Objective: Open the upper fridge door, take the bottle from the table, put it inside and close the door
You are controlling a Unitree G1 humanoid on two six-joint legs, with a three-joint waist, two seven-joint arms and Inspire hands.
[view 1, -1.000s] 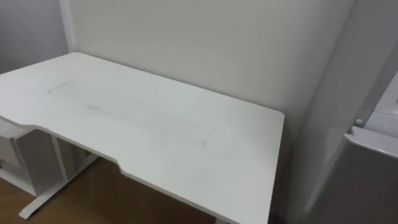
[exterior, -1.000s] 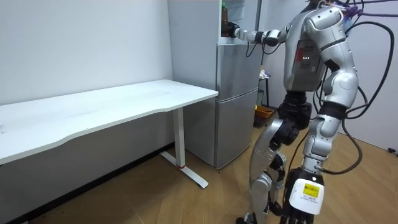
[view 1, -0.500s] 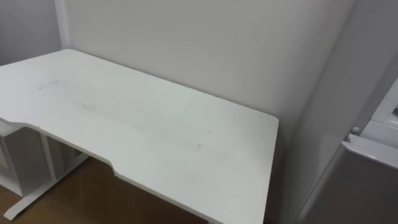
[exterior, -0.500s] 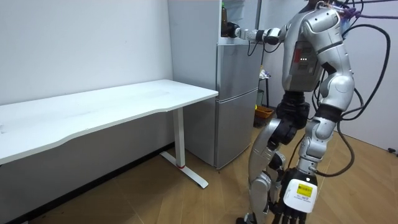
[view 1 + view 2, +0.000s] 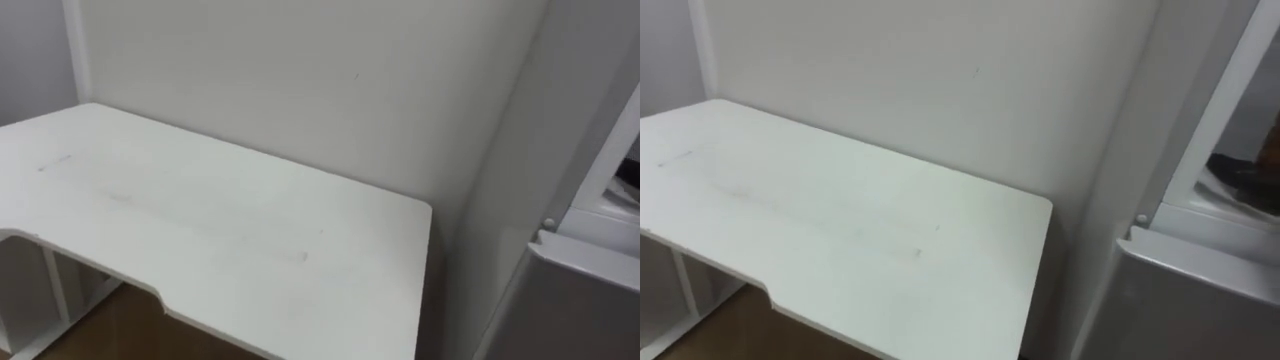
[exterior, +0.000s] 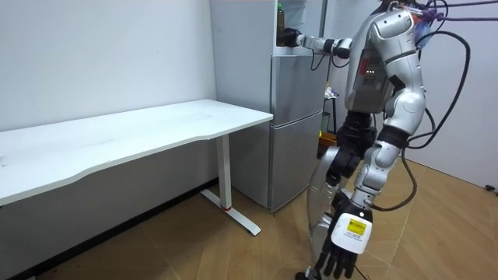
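Through the left eye view I see the white tabletop (image 5: 220, 230) running along a pale wall (image 5: 300, 80). The grey fridge (image 5: 585, 300) stands just beside the tabletop's end, at the view's right.

In the room view the robot stands on the wood floor (image 6: 194, 249) in front of the fridge. Its right arm is stretched out level toward the upper fridge, and the right hand (image 6: 291, 37) sits at the front of that compartment. The bottle (image 6: 279, 17) stands upright in the upper fridge, right at that hand, with most of its body rising above it. The hand is at the bottle's lower part, but it is too small here for me to tell whether it grips the bottle or merely rests against it.

The left hand (image 6: 340, 253) hangs low beside the legs. Its fingers (image 6: 331, 268) point down at the floor, loose and a little spread, holding nothing. The bottle is far above those fingers, and the tabletop lies well apart from them, toward the room view's left.

Through the right eye view I get the same tabletop. At the right the upper fridge stands open above the lower door, with a dark shape inside that I cannot make out.
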